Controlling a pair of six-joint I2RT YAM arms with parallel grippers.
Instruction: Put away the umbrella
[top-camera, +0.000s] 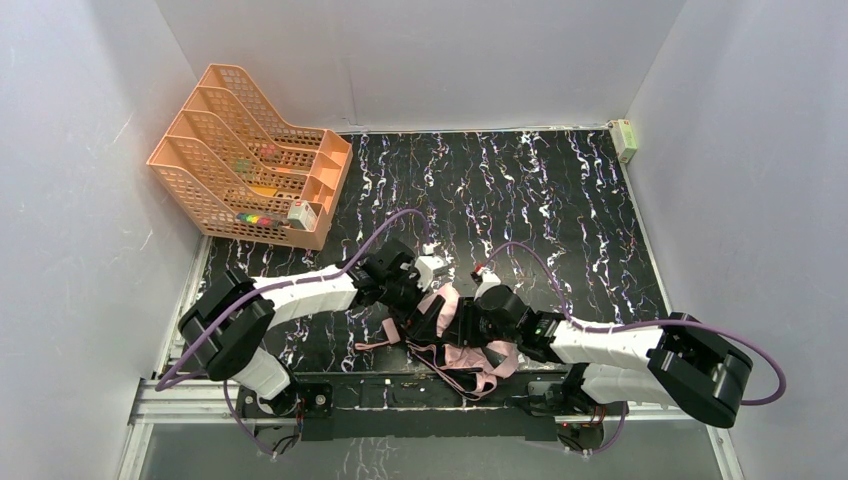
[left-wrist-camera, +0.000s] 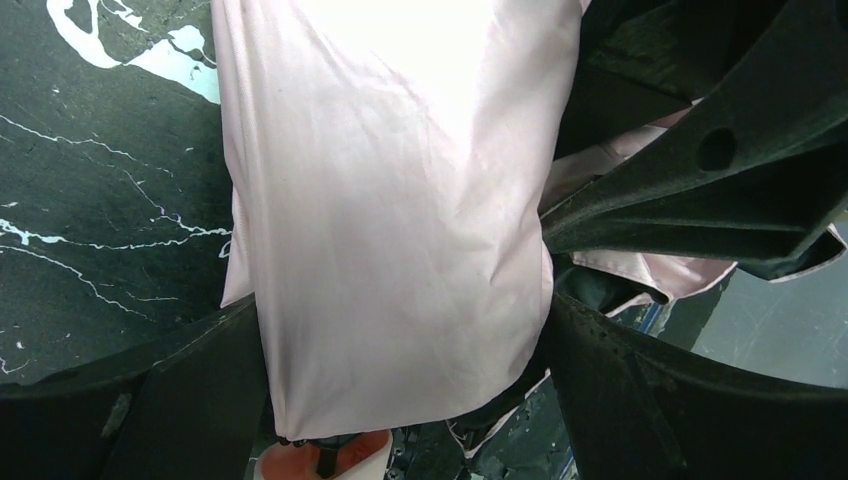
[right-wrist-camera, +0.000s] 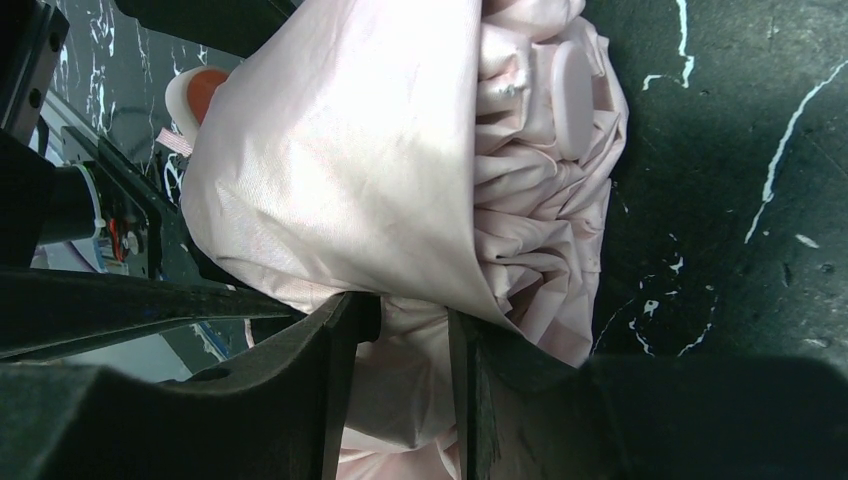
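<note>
The top view is lit evenly and brightly from overhead; only soft shadows are cast on the table (top-camera: 560, 200) around the umbrella (top-camera: 468, 352). In the left wrist view, the upper end of the umbrella is blown out to white. In both wrist views, the fingers (left-wrist-camera: 690, 400) flanking the umbrella are underexposed and blurred.

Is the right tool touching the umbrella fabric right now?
Touching. The right wrist view shows pink fabric of the umbrella pinched in the narrow gap of the right tool, pressed against both fingers.
</note>
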